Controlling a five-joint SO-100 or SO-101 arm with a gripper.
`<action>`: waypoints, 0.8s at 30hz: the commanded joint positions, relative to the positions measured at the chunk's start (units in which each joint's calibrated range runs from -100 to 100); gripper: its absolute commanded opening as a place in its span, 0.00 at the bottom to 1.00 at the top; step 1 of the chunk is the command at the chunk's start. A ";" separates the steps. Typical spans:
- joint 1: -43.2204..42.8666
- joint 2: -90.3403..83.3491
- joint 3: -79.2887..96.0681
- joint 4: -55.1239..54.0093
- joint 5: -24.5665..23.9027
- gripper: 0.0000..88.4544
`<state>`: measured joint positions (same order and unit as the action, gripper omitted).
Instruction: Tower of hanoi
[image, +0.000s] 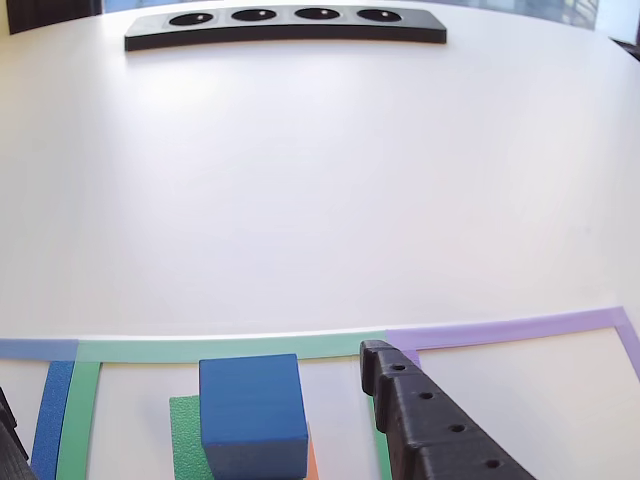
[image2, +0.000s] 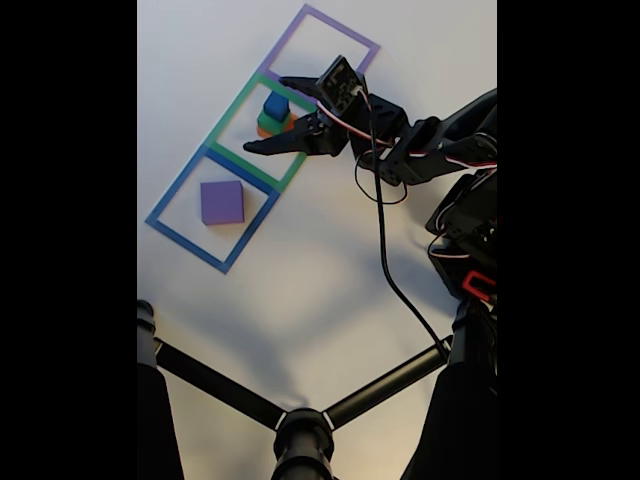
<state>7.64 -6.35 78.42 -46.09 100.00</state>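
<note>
Gripper jaws spread wide and empty, straddling the stack of blue cube on green cube on orange block, purple slab well apart beyond one fingertip; foam looks light, squashy, grippy, so pinch the blue cube's flat sides mid-height.

White table, black 4-hole strip at its far edge, 3 tape squares, tripod legs

One view rides low behind the stack; the fixed view looks down, sharing the blue cube.
</note>
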 joint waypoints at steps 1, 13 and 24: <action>-1.20 -0.06 -0.32 -1.46 0.00 0.47; -2.03 1.22 -0.04 -2.27 0.00 0.37; -2.19 1.38 0.59 -2.27 0.00 0.26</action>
<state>5.64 -4.25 78.76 -46.81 100.00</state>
